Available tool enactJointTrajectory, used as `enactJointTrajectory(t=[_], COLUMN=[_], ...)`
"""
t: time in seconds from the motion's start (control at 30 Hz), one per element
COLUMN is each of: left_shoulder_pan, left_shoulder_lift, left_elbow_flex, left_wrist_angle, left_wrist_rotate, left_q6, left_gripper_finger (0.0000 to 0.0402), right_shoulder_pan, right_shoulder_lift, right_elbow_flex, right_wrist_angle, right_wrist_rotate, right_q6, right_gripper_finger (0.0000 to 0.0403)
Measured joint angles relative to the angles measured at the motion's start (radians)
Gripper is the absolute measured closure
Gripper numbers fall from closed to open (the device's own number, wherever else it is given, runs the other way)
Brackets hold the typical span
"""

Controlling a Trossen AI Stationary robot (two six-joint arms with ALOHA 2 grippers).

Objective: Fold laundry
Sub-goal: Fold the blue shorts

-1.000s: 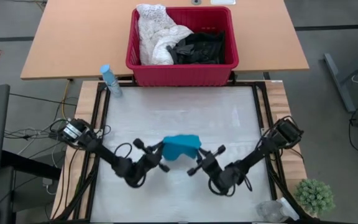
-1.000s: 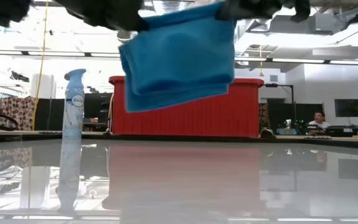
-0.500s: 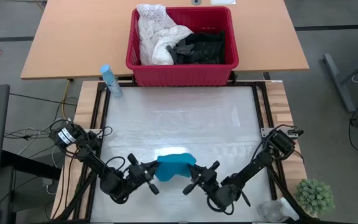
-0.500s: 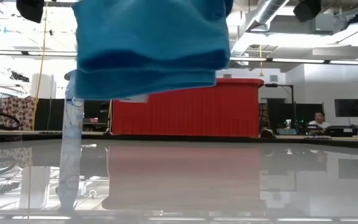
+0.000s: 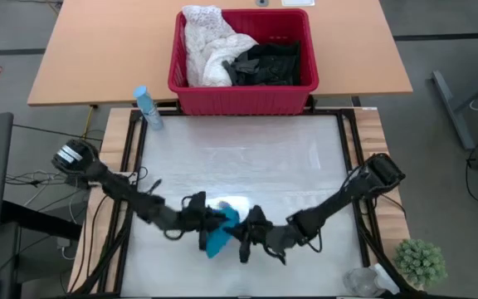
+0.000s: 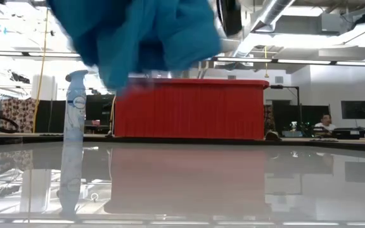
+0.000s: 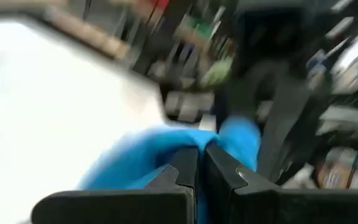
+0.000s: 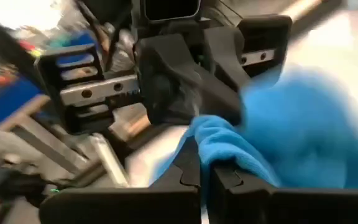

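High view, lower centre: teal garment [image 5: 220,232] bunched between left gripper [image 5: 207,218] and right gripper [image 5: 245,238], both clamped onto its cloth, nearly touching

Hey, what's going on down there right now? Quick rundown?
Left gripper and right gripper both shut on teal garment, close together. Garment bunched, held above table. Nothing in the way.

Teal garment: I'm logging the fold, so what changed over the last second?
Both claws, left and right, swung together near the table's front, bunching the teal garment that hung spread between them. Both stay shut on it. The red basket and spray bottle haven't moved.
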Motion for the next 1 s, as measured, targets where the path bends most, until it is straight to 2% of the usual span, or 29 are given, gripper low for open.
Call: enactJointTrajectory(t=[0.07,0.17,0.3,0.47,0.7,0.83,1.0], left_shoulder_pan=[0.005,-0.002,0.008,0.046,0.086,0.051,0.005], left_shoulder_lift=[-0.047,-0.113,-0.116,-0.076,-0.094,-0.115,-0.115], left_elbow_flex=[-0.002,0.002,0.0,0.001,0.001,0.001,0.001], left_wrist_angle=[-0.094,-0.213,-0.377,-0.464,-0.455,-0.481,-0.504], left_wrist_rotate=[0.005,-0.043,-0.069,0.01,0.104,0.123,0.207], left_q6=[-0.027,-0.114,-0.266,-0.4,-0.387,-0.409,-0.597], left_gripper_finger=[0.0401,0.0401,0.0401,0.0401,0.0401,0.0401,0.0401], right_shoulder_pan=[0.006,0.011,0.001,-0.048,-0.11,-0.079,0.007], right_shoulder_lift=[-0.03,-0.067,-0.061,-0.056,-0.065,-0.065,-0.065], right_elbow_flex=[0.0,0.003,-0.001,-0.005,-0.009,-0.009,-0.009], right_wrist_angle=[-0.106,-0.295,-0.436,-0.508,-0.504,-0.522,-0.587], right_wrist_rotate=[0.019,0.038,0.043,-0.003,-0.092,-0.144,-0.185], right_q6=[0.031,0.174,0.308,0.418,0.394,0.45,0.605], right_gripper_finger=[0.0381,0.0381,0.0381,0.0381,0.0382,0.0382,0.0382])
